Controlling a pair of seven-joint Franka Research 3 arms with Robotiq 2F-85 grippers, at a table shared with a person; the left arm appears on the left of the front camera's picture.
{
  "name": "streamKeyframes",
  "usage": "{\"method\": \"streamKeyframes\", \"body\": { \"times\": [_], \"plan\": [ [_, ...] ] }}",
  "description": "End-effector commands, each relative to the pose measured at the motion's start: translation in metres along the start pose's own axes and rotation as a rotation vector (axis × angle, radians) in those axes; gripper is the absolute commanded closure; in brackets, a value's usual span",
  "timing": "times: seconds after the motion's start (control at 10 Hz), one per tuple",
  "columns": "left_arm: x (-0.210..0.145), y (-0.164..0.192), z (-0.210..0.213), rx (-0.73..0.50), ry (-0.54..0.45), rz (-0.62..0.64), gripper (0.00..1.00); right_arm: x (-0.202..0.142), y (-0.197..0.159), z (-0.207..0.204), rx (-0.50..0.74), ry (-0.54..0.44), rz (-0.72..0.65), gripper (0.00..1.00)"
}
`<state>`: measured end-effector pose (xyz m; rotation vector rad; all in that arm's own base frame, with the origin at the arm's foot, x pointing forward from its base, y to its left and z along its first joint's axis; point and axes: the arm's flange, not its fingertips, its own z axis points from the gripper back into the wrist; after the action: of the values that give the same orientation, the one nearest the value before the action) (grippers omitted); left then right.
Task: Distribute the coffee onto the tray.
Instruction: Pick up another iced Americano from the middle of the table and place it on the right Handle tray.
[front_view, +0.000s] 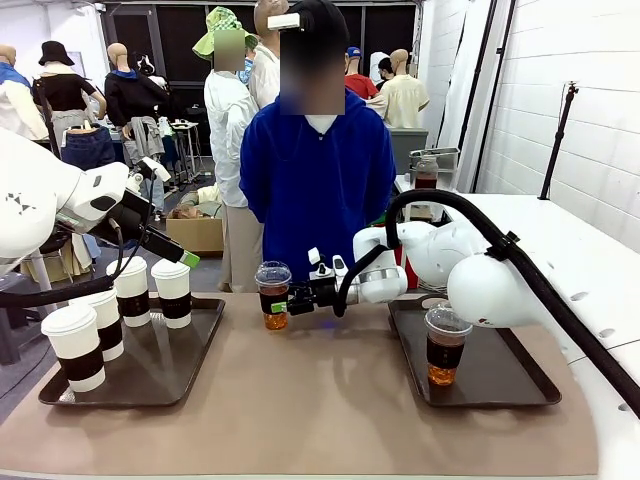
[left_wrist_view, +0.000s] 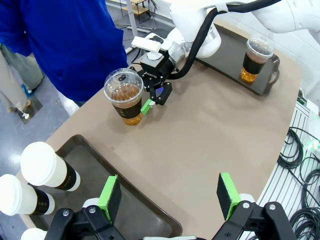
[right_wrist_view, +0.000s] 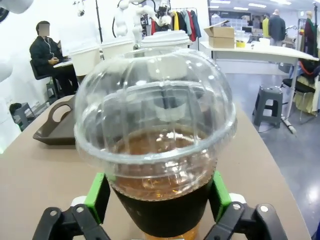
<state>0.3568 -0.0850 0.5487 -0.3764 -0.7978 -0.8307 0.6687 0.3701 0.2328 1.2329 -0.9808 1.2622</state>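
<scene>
Right wrist view has the right end effector (right_wrist_view: 159, 200) with a green pad on each side of the sleeve of a dome-lidded cup (right_wrist_view: 157, 150), apparently gripping it on the surface between the trays; a loose or off-centre hold could tip it. Left end effector (left_wrist_view: 170, 192) hangs wide open, empty, above the left tray (left_wrist_view: 80, 150) of paper cups (front_view: 172, 290).

Four white paper cups (front_view: 131, 291) with dark sleeves stand on one dark tray (front_view: 150, 375). Two clear dome-lidded cups (front_view: 273, 295) of brown drink are visible. There are two trays in all, the second tray (front_view: 505, 375) opposite.
</scene>
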Motion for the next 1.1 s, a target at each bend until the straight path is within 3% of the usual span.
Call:
{"method": "streamKeyframes", "body": {
  "times": [0.0,0.6,1.0],
  "plan": [
    [-0.002,0.001,0.0,-0.012,-0.008,0.006,0.0,0.006,-0.007,-0.005,0.005,-0.007,-0.031,0.36],
    [-0.002,0.001,0.0,-0.012,-0.008,0.006,0.0,0.018,-0.007,-0.003,0.019,-0.018,-0.025,0.36],
    [-0.002,0.001,0.0,-0.012,-0.008,0.006,0.0,0.068,-0.016,0.035,0.019,-0.038,-0.021,0.36]
  ]
}}
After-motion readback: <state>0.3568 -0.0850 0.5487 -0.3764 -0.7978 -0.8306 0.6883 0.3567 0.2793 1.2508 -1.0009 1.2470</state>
